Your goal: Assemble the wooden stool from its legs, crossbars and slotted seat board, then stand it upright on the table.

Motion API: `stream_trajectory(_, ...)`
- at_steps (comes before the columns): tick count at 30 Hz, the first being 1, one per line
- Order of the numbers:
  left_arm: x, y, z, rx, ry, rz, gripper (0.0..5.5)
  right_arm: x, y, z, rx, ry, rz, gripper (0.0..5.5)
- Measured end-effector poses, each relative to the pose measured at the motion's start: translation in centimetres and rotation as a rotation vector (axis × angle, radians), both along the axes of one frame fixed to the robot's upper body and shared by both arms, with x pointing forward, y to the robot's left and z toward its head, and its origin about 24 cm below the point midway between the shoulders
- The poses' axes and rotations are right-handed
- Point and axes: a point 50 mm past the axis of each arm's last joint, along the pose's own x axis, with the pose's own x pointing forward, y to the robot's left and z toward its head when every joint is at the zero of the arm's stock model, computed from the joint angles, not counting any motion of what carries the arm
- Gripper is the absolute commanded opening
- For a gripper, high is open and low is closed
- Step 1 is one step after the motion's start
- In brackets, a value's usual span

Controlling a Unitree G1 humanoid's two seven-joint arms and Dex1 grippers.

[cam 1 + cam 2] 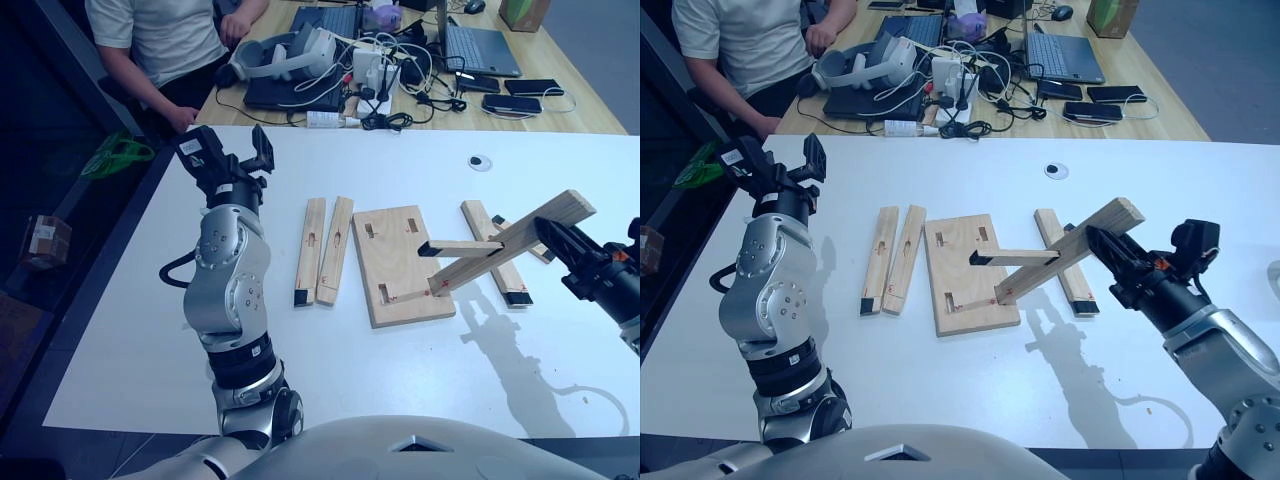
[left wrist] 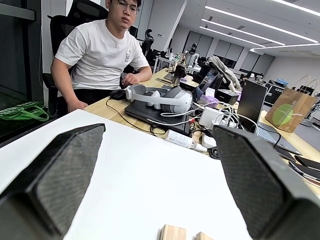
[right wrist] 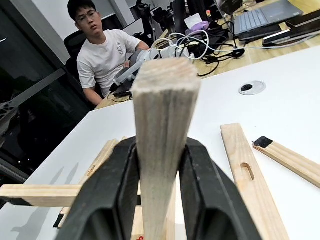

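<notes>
Left eye view: the left gripper (image 1: 235,150) hangs above the table's (image 1: 120,370) far left corner, jaws apart. The seat board (image 1: 400,262) lies flat mid-table, with two loose legs (image 1: 322,250) just beside it.

Right eye view: the right gripper (image 1: 1102,245) clamps a tilted leg (image 1: 1065,255). Its crossbar (image 1: 1015,257) juts over the board.

Left wrist view: pads (image 2: 60,185) wide apart.

Right wrist view: jaws tight on the leg's end.

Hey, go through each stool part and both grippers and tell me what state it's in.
Seat board: flat on the table, slots up.
Two legs: lying flat, side by side, left of it.
Held leg: tilted, crossbar attached, lower end at the board's right edge.
Spare leg: lying flat right of the board.
Left gripper: open, empty, raised.
Right gripper: shut on the held leg.
</notes>
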Motion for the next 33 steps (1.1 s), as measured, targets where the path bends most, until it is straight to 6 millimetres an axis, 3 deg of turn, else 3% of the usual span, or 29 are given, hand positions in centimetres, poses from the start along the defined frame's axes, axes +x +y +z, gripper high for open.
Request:
stream_trajectory(5,0.0,0.0,0.0,-0.001,-0.003,0.002,3.99,0.4,2.1,0.3,-0.126,-0.076,0.056,0.98)
stream_trajectory(12,0.5,0.0,0.6,0.006,-0.017,-0.003,3.99,1.0,4.8,-1.0,-0.256,-0.171,0.100,0.98)
stream_trajectory(16,0.9,0.1,0.8,0.017,-0.022,-0.006,3.99,3.5,5.8,-2.4,-0.216,-0.222,0.062,0.98)
stream_trajectory(20,1.1,0.0,1.4,0.023,-0.041,-0.011,3.99,5.8,6.0,-3.1,-0.203,-0.248,0.004,0.98)
stream_trajectory(29,1.9,-0.2,1.8,0.033,-0.046,-0.039,3.99,8.6,5.9,-3.6,-0.109,-0.253,-0.102,0.98)
stream_trajectory(33,1.9,-0.2,1.9,0.037,-0.054,-0.040,3.99,8.9,5.7,-4.3,-0.004,-0.181,-0.130,1.85)
